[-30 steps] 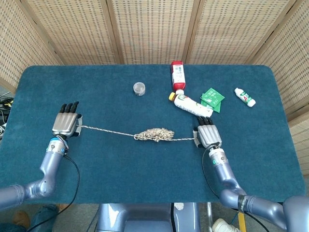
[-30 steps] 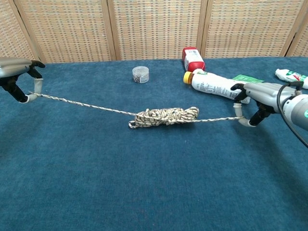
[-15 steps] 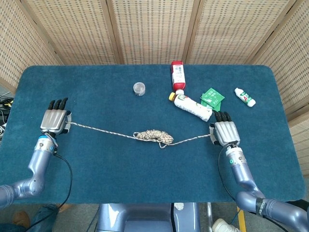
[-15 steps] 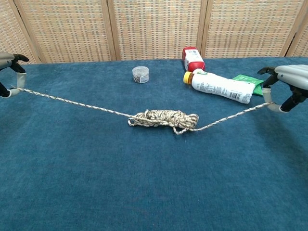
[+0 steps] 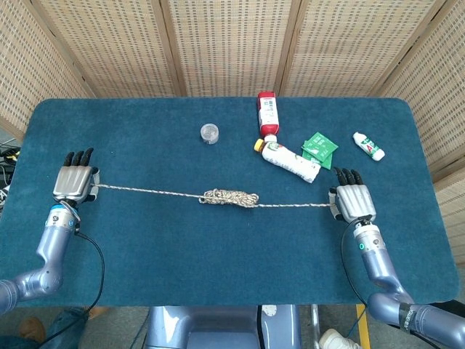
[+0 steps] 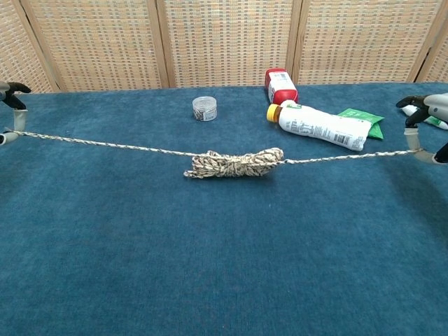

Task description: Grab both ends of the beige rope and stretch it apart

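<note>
Blue-carpeted bench carried a beige rope with its bundled coil at centre, a small clear jar, a red bottle touching a white bottle, a green packet, and a small white tube.

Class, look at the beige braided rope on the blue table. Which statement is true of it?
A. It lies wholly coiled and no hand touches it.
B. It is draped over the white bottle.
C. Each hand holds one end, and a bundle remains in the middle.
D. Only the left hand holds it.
C: the left hand and the right hand each hold an end of the beige braided rope, which runs nearly straight between them with a coiled bundle at its middle.
</note>
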Controlling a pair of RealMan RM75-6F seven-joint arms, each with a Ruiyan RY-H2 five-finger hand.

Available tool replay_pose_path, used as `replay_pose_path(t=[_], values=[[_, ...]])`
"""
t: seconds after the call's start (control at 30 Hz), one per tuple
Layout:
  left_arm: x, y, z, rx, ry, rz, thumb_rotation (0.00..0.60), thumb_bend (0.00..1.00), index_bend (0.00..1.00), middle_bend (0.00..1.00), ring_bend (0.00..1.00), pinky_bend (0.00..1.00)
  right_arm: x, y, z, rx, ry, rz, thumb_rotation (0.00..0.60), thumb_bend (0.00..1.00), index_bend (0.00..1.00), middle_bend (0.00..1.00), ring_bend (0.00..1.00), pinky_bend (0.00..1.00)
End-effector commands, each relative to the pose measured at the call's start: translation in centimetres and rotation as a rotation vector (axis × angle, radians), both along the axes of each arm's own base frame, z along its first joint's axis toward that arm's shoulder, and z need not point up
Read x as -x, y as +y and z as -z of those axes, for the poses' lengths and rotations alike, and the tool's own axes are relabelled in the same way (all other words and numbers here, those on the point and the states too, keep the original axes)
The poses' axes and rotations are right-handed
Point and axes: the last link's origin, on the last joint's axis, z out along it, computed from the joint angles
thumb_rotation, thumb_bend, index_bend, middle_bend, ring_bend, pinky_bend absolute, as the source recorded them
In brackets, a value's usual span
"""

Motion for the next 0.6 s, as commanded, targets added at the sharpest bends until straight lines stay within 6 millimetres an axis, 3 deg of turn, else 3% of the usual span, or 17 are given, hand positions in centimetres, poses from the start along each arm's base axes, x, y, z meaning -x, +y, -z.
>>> replay_pose_path(t=[0.03, 0.07, 0.1, 0.13, 0.2, 0.6], values=[[0.1, -0.1, 0.1, 0.011, -0.011, -0.001, 0.600, 0.32, 0.51, 0.00, 0.00, 0.00, 0.1, 0.1, 0.0, -0.001, -0.003, 0.000, 0.600, 0.47, 0.62, 0.03, 0.00, 0.00], [0.1, -0.2, 0.1, 0.019, -0.023, -0.003, 0.600, 0.23, 0.38, 0.00, 0.00, 0.00, 0.2, 0.3, 0.1, -0.002, -0.014, 0.002, 0.600, 0.41, 0.48, 0.02, 0.00, 0.00], [0.1, -0.3, 0.1, 0.024, -0.031, -0.004, 0.600, 0.10, 0.19, 0.00, 0.00, 0.00, 0.2, 0.3, 0.1, -0.003, -0.028, 0.003, 0.600, 0.31, 0.31, 0.01, 0.00, 0.00], [0.1, -0.4, 0.0, 0.027, -0.045, -0.001, 0.600, 0.02, 0.05, 0.00, 0.00, 0.00, 0.1, 0.4, 0.1, 0.003, -0.051, 0.003, 0.600, 0.22, 0.21, 0.00, 0.00, 0.00], [0.1, -0.5, -0.1, 0.028, -0.060, 0.005, 0.600, 0.00, 0.00, 0.00, 0.00, 0.00, 0.0, 0.6, 0.0, 0.010, -0.069, -0.006, 0.600, 0.03, 0.03, 0.00, 0.00, 0.00], [-0.9, -3.9, -4.0, -0.114, -0.257, 0.085, 0.600, 0.00, 0.00, 0.00, 0.00, 0.00, -0.1, 3.3, -3.5, 0.154, -0.191, -0.136, 0.600, 0.00, 0.00, 0.00, 0.00, 0.00]])
